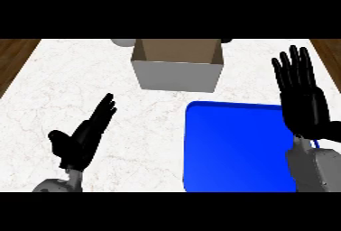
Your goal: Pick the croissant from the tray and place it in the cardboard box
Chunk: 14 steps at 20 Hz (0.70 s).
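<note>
Down at the near edge, the left hand (83,137) sits over bare white counter (53,90), fingers straight and slanting up toward the right, thumb out, holding nothing. Across on the right, the right hand (303,101) stands with its fingers straight and spread, pointing away, its palm over the right margin of the blue tray (233,149). Nothing in that hand either.

And here is the puzzle: the tray's blue surface shows no croissant at all. What can be seen of it is plain blue, and the right forearm covers its right edge, so if the pastry is on the tray it lies hidden under that arm or hand. Its long axis simply cannot be read from here.

On reach, the right hand is the nearer one, already over the tray, while the left is well apart from it across the counter.

Further back stands the cardboard box (177,63), open at the top, just beyond the tray's far edge and up-left of the right hand. No croissant shows inside. By my reading, the pick has not yet begun.
</note>
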Available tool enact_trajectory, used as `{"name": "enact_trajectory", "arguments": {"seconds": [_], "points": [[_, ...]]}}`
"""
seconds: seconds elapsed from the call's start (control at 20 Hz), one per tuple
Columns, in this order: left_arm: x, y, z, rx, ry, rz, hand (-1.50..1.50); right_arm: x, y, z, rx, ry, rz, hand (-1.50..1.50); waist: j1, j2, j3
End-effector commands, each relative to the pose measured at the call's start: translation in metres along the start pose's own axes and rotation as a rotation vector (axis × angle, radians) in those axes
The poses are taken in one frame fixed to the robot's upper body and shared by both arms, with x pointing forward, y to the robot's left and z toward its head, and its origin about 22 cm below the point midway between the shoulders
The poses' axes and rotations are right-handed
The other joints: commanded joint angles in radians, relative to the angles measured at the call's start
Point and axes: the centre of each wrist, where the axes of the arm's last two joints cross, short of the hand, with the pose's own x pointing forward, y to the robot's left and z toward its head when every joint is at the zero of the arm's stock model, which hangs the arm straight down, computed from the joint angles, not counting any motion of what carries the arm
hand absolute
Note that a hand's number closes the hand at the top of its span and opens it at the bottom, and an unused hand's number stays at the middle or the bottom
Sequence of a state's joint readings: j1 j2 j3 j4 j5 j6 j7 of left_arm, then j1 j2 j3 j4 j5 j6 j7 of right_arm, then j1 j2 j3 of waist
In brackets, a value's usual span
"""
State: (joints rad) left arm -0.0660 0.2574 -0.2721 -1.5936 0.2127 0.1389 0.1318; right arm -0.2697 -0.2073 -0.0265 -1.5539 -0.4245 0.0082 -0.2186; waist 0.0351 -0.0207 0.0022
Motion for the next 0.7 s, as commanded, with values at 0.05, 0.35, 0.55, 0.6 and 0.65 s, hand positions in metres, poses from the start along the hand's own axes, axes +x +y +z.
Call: {"name": "enact_trajectory", "arguments": {"seconds": [0.05, 0.35, 0.55, 0.6, 0.65], "points": [[0.016, 0.017, 0.003, 0.013, -0.060, -0.081, 0.00, -0.013, -0.028, 0.047, -0.270, 0.122, -0.117, -1.50, -0.055, 0.013, -0.001], [0.030, 0.016, -0.007, -0.032, -0.154, -0.194, 0.00, -0.036, -0.109, 0.164, -0.648, 0.533, 0.339, -1.50, -0.120, 0.055, -0.015], [0.026, 0.007, -0.009, -0.085, -0.143, -0.214, 0.00, -0.048, -0.089, 0.233, -0.765, 0.618, 0.521, -1.50, -0.089, 0.024, -0.006], [0.034, 0.009, -0.011, -0.081, -0.152, -0.225, 0.00, -0.048, -0.083, 0.232, -0.753, 0.613, 0.590, -1.50, -0.076, 0.022, -0.006], [0.014, 0.004, -0.005, -0.094, -0.129, -0.223, 0.00, -0.036, -0.084, 0.238, -0.741, 0.606, 0.641, -1.50, -0.078, 0.021, -0.008]]}}
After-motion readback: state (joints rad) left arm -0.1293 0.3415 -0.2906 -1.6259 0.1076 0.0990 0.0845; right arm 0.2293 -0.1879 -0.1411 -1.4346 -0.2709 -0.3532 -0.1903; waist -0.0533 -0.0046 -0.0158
